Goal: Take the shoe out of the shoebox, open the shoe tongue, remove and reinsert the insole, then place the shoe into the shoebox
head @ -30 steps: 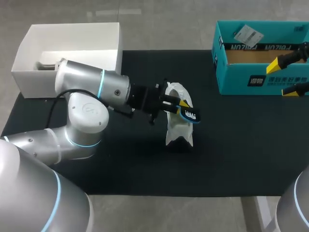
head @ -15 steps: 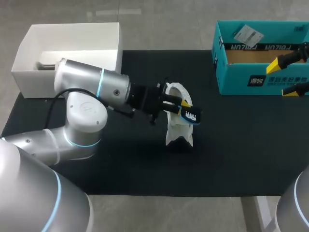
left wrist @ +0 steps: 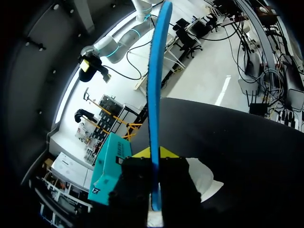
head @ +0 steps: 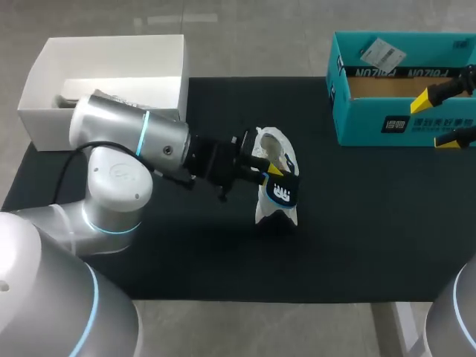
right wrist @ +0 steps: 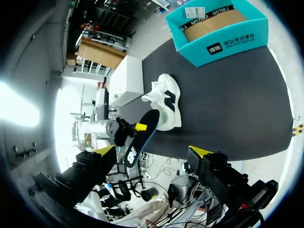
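A white shoe [head: 274,207] lies on the black mat [head: 357,223] near the table's middle, also seen in the right wrist view as the shoe [right wrist: 166,97]. My left gripper [head: 272,172] is shut on a dark insole with a blue edge [head: 282,192], held out of the shoe just above its opening. From the left wrist the insole [left wrist: 154,95] shows edge-on between the fingers, with the shoe [left wrist: 202,178] below. My right gripper [head: 440,119] stands open and holds nothing, at the right edge in front of the teal shoebox [head: 401,126].
An open white box [head: 104,52] stands at the back left, partly behind my left arm. The teal shoebox [right wrist: 223,42] sits at the back right with a loose paper tag on its rim. Bare black mat lies between shoe and shoebox.
My left gripper has turned and drawn back slightly to the left. The insole has swung from pointing right to hanging down over the shoe. The right arm has not moved.
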Robot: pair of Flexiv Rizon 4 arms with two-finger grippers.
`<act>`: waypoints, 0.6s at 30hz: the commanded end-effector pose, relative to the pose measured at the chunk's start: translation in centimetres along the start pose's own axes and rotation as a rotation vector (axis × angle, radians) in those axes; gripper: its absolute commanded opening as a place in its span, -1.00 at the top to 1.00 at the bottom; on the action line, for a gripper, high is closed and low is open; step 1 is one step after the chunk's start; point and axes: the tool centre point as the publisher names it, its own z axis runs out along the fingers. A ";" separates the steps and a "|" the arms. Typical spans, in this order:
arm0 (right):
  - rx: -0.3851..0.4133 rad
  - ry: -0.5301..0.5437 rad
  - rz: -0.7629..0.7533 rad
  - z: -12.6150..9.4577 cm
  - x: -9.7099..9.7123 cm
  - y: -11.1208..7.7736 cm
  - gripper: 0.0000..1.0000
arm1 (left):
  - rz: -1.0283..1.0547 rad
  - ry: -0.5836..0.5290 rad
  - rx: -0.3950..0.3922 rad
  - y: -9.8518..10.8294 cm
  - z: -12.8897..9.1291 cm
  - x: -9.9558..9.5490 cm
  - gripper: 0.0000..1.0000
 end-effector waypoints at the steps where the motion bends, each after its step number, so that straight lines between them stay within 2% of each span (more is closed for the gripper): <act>1: -0.001 -0.002 0.001 0.0 0.0 -0.1 -1.00 | 0.001 -0.011 0.042 1.2 1.8 0.8 1.00; 7: -0.001 -0.002 0.001 0.0 0.0 -0.1 -1.00 | 0.003 0.016 0.036 1.8 3.0 1.4 1.00; 18: -0.001 -0.002 0.001 0.0 0.0 -0.1 -1.00 | 0.031 0.024 -0.060 4.5 3.1 1.6 1.00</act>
